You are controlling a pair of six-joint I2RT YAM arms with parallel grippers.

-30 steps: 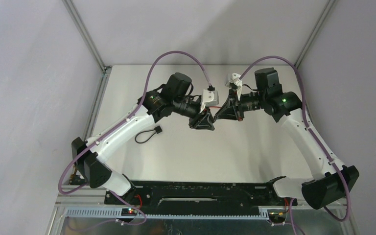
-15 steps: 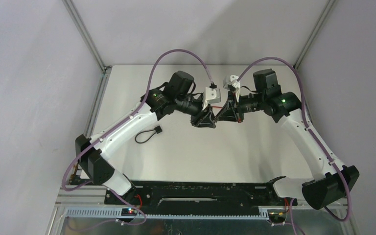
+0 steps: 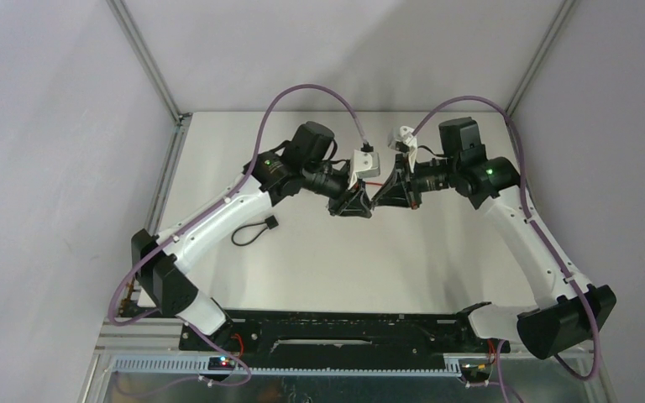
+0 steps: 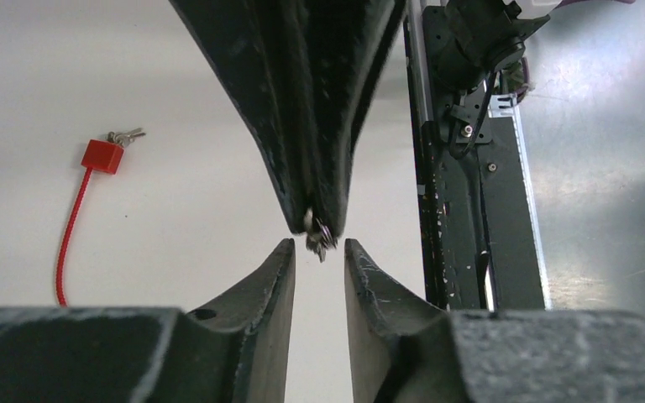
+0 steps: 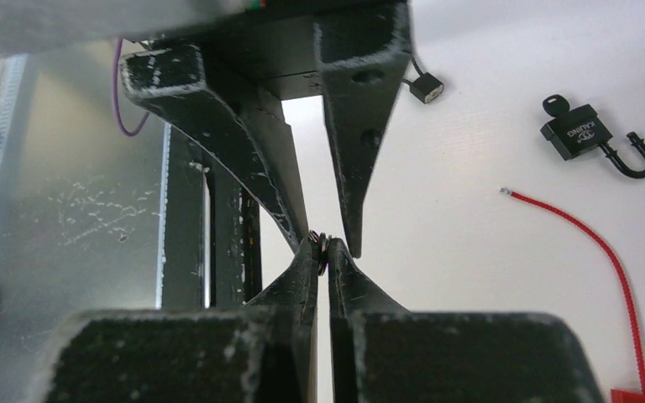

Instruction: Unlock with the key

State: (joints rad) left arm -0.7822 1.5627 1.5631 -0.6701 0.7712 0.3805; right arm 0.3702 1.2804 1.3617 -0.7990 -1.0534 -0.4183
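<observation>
Right gripper (image 5: 320, 252): clamped shut on the key (image 4: 317, 238), with only a sliver of metal showing past its tips.
Left gripper (image 4: 319, 252): jaws apart, set tip to tip against the other pincer and straddling that sliver, with no contact visible.
Key's place: held in the air over the middle of the worktop (image 3: 319, 269), somewhat toward the far edge. It is too small to tell bow from blade.
Locks: a black padlock (image 5: 578, 134) and a red cable lock (image 4: 102, 156) lie flat under the arms. A small black cable lock (image 3: 270, 222) lies toward the left edge.
Risk, drop: so little metal is exposed that a handover could miss it. If the right releases before the left bites, the key would fall to the worktop.
Risk, jam: the left jaws may close on the right fingertips instead of on the key, so neither could let go cleanly.
Risk, twist: a pinch at the very edge may swivel the key, leaving it badly aimed for a keyhole.
Risk, wrong lock: with three locks close by, it cannot be told which one this key fits.
</observation>
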